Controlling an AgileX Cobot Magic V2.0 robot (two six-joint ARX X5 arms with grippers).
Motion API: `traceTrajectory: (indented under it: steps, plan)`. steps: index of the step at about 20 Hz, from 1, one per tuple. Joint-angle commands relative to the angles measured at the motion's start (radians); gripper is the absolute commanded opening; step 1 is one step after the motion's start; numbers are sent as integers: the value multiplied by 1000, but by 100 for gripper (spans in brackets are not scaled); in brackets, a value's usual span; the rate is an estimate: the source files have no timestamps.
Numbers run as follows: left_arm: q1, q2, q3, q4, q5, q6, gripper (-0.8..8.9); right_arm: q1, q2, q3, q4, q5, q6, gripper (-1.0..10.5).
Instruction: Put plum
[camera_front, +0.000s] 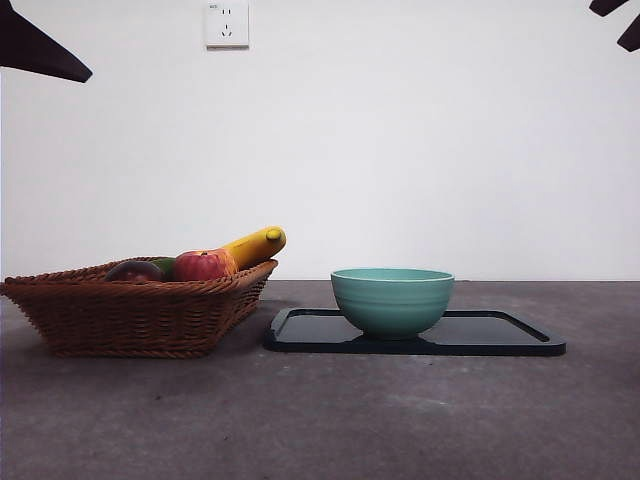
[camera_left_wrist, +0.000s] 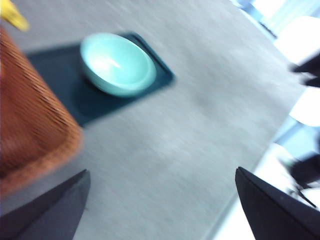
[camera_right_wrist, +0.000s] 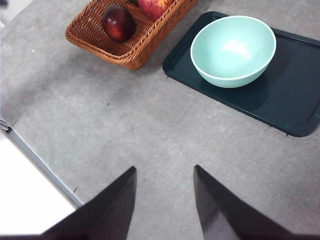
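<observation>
The dark maroon plum (camera_right_wrist: 118, 23) lies in the wicker basket (camera_right_wrist: 97, 42); in the front view only the plum's top (camera_front: 134, 270) shows above the basket's rim (camera_front: 130, 315). The teal bowl (camera_front: 392, 300) stands on the dark tray (camera_front: 500, 335), also in the right wrist view (camera_right_wrist: 233, 50) and left wrist view (camera_left_wrist: 117, 64). My left gripper (camera_left_wrist: 160, 200) is open, high above the table beside the basket (camera_left_wrist: 30, 125). My right gripper (camera_right_wrist: 165, 175) is open, high above bare table, apart from both basket and tray (camera_right_wrist: 295, 90).
A red-and-yellow apple (camera_front: 203, 265), a green fruit (camera_front: 164, 265) and a yellow banana (camera_front: 255, 245) share the basket. The apple also shows in the right wrist view (camera_right_wrist: 155, 6). The table's edge (camera_right_wrist: 40, 165) runs near my right gripper. A wall socket (camera_front: 227, 24) is behind.
</observation>
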Motion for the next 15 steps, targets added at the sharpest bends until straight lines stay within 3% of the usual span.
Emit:
traceTrajectory:
  steps: [1, 10, 15]
  plan:
    - [-6, 0, 8, -6, 16, 19, 465, 5, 6, 8, 10, -2, -7, 184]
    - [-9, 0, 8, -7, 19, 31, 465, 5, 6, 8, 10, -2, -2, 184]
    - [-10, 0, 8, -11, 19, 31, 465, 3, 21, 9, 49, 24, 135, 241]
